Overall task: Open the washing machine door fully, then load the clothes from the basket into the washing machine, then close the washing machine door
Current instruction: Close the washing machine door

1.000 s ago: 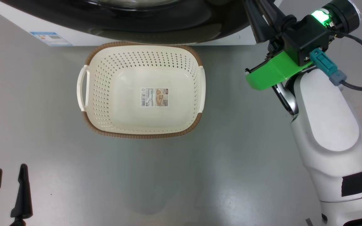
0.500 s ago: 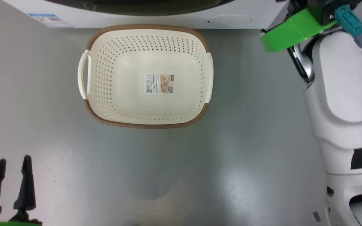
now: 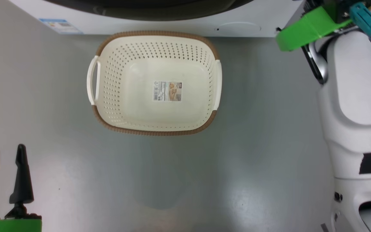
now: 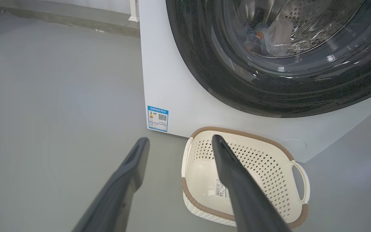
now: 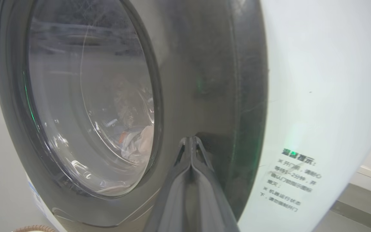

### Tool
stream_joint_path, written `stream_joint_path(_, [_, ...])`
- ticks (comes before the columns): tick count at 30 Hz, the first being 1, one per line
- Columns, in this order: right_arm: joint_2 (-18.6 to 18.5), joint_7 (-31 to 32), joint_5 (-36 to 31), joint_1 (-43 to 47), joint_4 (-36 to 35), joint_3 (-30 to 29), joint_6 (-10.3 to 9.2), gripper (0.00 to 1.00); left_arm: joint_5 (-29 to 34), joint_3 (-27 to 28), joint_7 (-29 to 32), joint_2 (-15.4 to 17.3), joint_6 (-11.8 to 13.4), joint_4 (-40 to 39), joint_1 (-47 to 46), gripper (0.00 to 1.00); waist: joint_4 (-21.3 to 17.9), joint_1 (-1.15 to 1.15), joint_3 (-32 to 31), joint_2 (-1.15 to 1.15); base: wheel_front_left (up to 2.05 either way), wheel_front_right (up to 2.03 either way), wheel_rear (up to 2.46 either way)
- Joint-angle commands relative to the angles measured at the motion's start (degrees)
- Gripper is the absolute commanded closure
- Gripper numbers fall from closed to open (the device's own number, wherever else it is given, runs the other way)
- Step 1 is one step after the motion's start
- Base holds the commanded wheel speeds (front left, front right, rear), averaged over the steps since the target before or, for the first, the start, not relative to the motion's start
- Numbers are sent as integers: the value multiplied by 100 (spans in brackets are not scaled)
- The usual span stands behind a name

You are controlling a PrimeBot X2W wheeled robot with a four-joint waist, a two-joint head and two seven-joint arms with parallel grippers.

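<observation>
Your basket (image 3: 155, 132) sits at twelve o'clock before the washing machine (image 3: 172, 29); the clothes (image 5: 137, 146) lie behind the closed washing machine door (image 5: 201, 80). Left gripper (image 3: 7, 149), seven o'clock, stands spread; right gripper (image 5: 190, 139) is pressed together at the door's ring.

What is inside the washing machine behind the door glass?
Through the door glass, crumpled pale cloth with an orange patch lies in the perforated steel drum. The door's black ring and glare cover the rest of the drum.

washing machine door (image 3: 147, 11): cut by top edge | clothes (image 5: 137, 146): blurred (reflections over them) | label (image 3: 167, 91): print unreadable
</observation>
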Motion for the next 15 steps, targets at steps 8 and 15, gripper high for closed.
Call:
stream_joint_path(8, [-18,46,492,1778,-1259,-87,-142,0,311,363,-46,-117,-18,-226,92,0,-412,0,-941,0,0,0,0])
stream_joint_path(15, [-18,46,898,3823,-2186,-236,-142,0,642,343,-46,-341,-18,175,256,0,-709,0,-1829,0,0,0,0])
